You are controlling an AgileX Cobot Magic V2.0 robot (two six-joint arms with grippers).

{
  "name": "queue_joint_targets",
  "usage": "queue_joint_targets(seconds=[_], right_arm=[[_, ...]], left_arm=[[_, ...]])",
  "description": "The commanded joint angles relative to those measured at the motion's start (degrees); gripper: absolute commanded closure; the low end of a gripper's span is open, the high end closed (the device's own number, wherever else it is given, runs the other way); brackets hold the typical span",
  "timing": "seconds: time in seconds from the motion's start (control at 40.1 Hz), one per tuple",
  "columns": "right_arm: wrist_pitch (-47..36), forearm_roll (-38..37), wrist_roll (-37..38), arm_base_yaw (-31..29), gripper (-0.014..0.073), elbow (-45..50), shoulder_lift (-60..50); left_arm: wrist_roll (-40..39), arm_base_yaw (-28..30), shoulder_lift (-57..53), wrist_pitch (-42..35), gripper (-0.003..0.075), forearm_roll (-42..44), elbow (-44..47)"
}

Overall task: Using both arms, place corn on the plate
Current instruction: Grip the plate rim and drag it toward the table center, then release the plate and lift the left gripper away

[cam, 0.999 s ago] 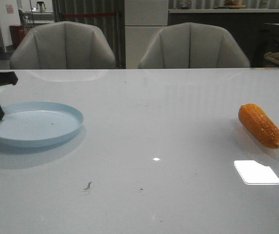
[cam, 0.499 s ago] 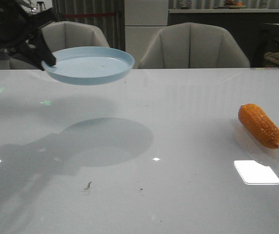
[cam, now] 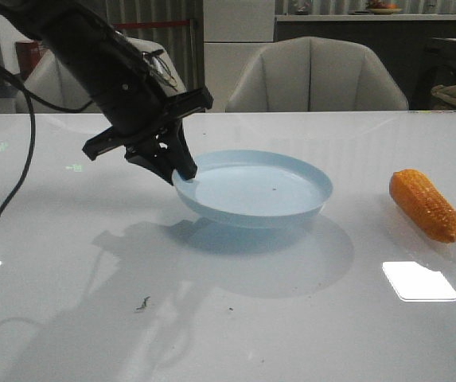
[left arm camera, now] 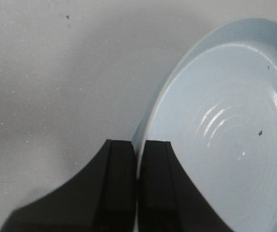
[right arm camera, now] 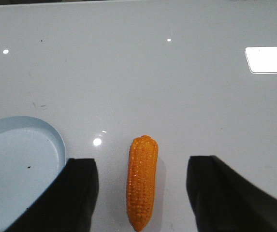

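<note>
The plate [cam: 253, 189] sits near the middle of the table [cam: 235, 318], tilted a little, its rim nearest the left arm raised. The left gripper [cam: 181, 169] pinches that rim, its two black fingers [left arm camera: 121, 183] pressed together with only the thin pale edge between them, as the left wrist view shows. Whether the plate's far side already touches the table cannot be told from the front view.

The corn [cam: 425, 204] lies flat on the table, well apart from the plate on the side away from the left arm. The right gripper [right arm camera: 142, 191] hangs directly above it with its fingers spread wide, one on each side of the cob, neither touching it.

The corn looks like a glossy, stiff plastic toy, probably light, and its bumpy rows should give the fingers some bite, though the shiny surface and taper could let it slip or roll. The thick middle, gripped across its width, seems the safest hold. The plate appears rigid and light, held only by its edge.
</note>
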Motion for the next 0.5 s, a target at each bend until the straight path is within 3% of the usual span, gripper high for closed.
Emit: queue_joint_targets(seconds=[0.0, 0.2, 0.474], right_arm=[[-3.9, -0.3, -0.1, 0.0, 0.0085, -1.8, -0.8], [-3.9, -0.3, -0.1, 0.0, 0.0085, -1.8, -0.8], [-2.7, -0.3, -0.1, 0.0, 0.0085, -1.8, -0.8]], left_arm=[[-0.1, -0.4, -2.2, -0.9, 0.0603, -1.6, -1.9], [-0.1, -0.4, -1.2, -0.5, 0.0353, -1.5, -1.9], [0.5, 4.0, -3.7, 5.1, 0.0353, 4.3, -12.0]])
